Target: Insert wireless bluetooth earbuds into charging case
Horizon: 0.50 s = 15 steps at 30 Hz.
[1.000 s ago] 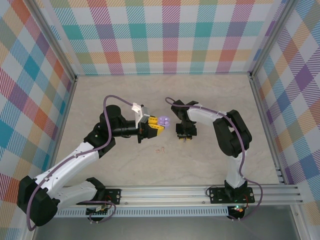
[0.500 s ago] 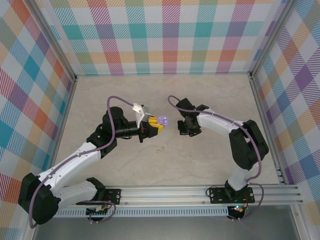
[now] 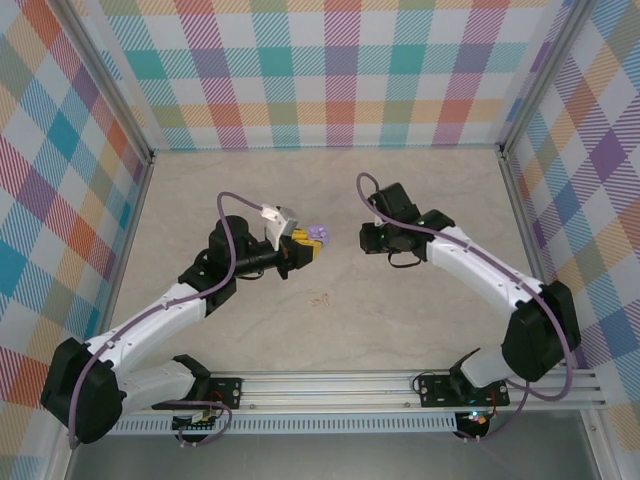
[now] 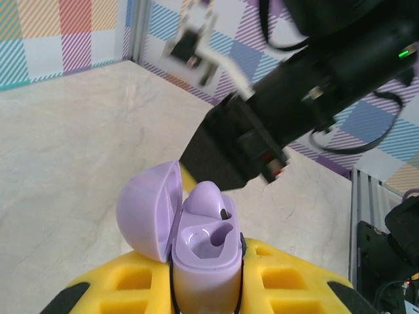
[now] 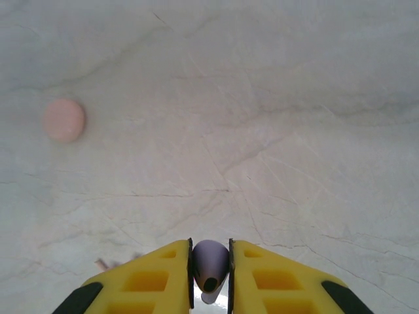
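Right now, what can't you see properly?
- Right wrist view: pink blob on the table, blurred; case or earbud unclear.
- Right wrist view: lilac earbud, sides hidden by the right gripper.
- Left wrist view: lilac case, bottom hidden in the left gripper.
- Top view: tiny pink marks, too small.

glossy lilac plastic charging case (image 4: 203, 261): lid open, one socket empty, above beige tabletop (image 5: 262, 98) | lilac earbud (image 4: 206, 196): seated inside | second lilac earbud (image 5: 210, 261): above tabletop, apart

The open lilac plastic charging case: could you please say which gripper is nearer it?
Left. The left gripper grips the lilac charging case; the right gripper, holding a lilac earbud, sits apart.
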### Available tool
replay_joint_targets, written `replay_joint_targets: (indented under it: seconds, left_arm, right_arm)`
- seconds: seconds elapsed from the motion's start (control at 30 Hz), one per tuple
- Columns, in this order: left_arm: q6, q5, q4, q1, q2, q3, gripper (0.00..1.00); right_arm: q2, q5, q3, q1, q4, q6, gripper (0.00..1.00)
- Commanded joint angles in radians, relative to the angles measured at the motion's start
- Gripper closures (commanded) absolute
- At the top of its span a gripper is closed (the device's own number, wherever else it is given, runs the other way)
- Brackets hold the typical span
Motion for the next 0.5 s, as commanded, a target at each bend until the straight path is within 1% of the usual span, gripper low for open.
replay_joint_targets:
  seconds: [0.0,0.23,0.47]
  left_arm:
    - [-0.024,-0.013,0.079,0.012,0.006,-0.019,0.88]
    - [-0.028,0.012,0.119,0.012,0.042,-0.026,0.88]
    - [-0.024,0.063,0.17,0.012,0.082,-0.019,0.88]
  right_arm:
    - [-0.077,-0.071,-0.011,0.003,0.054,-0.042,0.79]
    - [-0.186,-0.177,-0.009,0.003,0.127,-0.072,0.78]
    - [-0.212,-0.314,-0.005,0.005,0.216,-0.062,0.78]
